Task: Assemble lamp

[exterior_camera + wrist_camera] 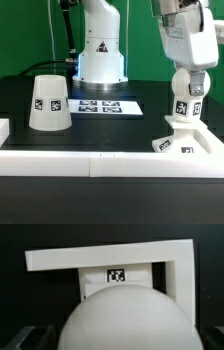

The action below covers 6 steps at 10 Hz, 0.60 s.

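Observation:
My gripper [186,84] is at the exterior view's right, open around the white ball-shaped bulb [182,106], which stands upright with its stem down on the flat angular lamp base [190,139]. In the wrist view the bulb [125,317] fills the lower middle between the jaws of my gripper [125,341]. Beyond it lies the base [110,256] with a square tag [117,276]. The truncated-cone shade [48,103] stands wide end down, apart at the exterior view's left.
The big white robot pedestal [100,50] stands at the back middle. The marker board [98,105] lies flat in front of it. A low white wall [100,160] runs across the black table.

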### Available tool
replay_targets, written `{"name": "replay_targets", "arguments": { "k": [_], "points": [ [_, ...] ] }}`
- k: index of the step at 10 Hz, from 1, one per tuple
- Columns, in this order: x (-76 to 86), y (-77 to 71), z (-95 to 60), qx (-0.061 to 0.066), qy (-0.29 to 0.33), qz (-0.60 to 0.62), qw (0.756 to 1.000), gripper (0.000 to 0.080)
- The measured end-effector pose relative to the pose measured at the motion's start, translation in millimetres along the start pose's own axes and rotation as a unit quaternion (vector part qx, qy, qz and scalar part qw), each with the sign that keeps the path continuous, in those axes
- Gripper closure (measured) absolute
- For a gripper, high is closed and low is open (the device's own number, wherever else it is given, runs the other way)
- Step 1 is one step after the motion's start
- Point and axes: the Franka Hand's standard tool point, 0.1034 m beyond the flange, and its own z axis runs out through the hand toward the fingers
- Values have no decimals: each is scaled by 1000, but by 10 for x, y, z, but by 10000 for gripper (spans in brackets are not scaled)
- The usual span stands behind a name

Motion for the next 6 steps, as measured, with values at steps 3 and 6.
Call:
{"name": "replay_targets", "arguments": {
  "k": [3, 6],
  "points": [
    [-34, 31, -13, -26, 1, -190, 981, 103],
    [-31, 33, -11, -26, -2, -298, 954, 101]
  ]
}}
